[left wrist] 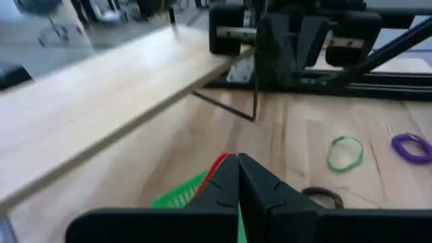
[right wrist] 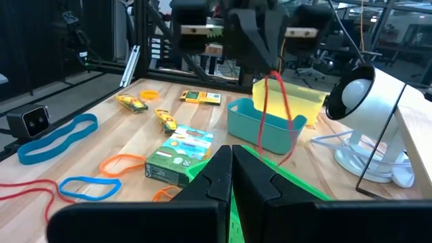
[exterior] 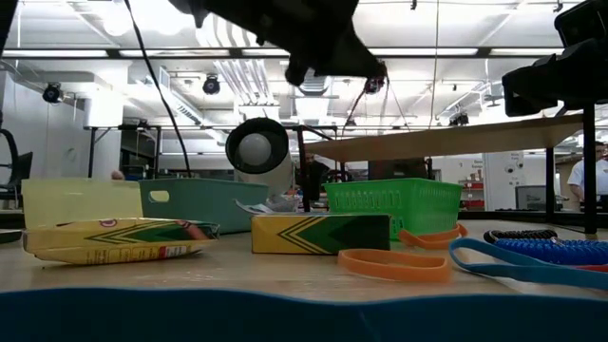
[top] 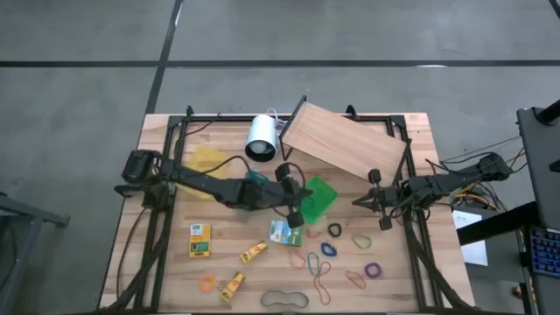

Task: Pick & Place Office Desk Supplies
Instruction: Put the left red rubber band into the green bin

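My left gripper (right wrist: 270, 67) is shut on a red rubber band (right wrist: 277, 115) and hangs above the table's middle, at the green basket (top: 319, 197) and beside the teal bin (right wrist: 260, 131). In its own wrist view the band shows as a red strip (left wrist: 216, 165) beside the shut fingers. My right gripper (right wrist: 233, 162) waits shut and holds nothing at the right side (top: 366, 201). On the near half of the table lie a green-and-white packet (top: 286, 232), a yellow box (top: 199, 240), two yellow tubes (top: 254, 252) and several loose bands (top: 328, 249). My left gripper pinches the top of the red band's loop (right wrist: 273, 79) between its two fingertips. The fingers come slanting down from the table's left. The loop hangs slack below them, lifted off the tabletop. Its lower end (right wrist: 289, 156) is by the green basket's rim; whether it touches, I cannot tell.
A slanted wooden board (top: 346, 144) and a white cylinder (top: 262, 136) stand at the far middle, close to my left gripper. A yellow bin (top: 206, 162) sits at the far left. Black frame rails (top: 166, 236) run along both table sides.
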You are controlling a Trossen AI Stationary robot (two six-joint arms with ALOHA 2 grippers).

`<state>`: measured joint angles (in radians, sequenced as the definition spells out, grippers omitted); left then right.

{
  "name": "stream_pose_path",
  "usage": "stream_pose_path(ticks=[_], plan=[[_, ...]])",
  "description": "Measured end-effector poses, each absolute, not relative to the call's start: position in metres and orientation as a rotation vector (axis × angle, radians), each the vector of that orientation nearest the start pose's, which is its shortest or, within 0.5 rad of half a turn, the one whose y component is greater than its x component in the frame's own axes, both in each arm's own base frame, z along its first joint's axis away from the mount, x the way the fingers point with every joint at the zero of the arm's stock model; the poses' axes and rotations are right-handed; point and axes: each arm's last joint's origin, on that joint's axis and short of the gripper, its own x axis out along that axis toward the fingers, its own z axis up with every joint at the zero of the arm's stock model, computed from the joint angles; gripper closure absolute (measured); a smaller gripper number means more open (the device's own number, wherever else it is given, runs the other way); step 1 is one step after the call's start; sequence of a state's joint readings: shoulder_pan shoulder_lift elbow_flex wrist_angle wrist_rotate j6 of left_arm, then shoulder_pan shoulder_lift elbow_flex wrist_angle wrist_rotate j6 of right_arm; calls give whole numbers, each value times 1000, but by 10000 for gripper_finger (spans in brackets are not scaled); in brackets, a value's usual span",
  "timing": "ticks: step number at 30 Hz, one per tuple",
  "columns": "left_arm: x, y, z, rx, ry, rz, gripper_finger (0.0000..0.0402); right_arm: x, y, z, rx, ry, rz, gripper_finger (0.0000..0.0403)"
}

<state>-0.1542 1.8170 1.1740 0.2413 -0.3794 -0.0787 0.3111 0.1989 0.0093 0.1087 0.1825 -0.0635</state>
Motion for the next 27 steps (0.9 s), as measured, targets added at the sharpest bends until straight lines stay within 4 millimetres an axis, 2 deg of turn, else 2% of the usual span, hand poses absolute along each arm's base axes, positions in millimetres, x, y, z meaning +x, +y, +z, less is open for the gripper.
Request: stream_pose_path(ticks=[9, 19, 27], plan=[[402, -53, 202, -17, 481, 199, 401, 105, 28, 160, -84, 76, 131, 394], [407, -55, 163, -78, 615, 161, 401, 106, 29, 159, -88, 92, 132, 394], [407, -55, 156, -73, 642, 164, 401, 106, 29, 159, -88, 93, 132, 394]])
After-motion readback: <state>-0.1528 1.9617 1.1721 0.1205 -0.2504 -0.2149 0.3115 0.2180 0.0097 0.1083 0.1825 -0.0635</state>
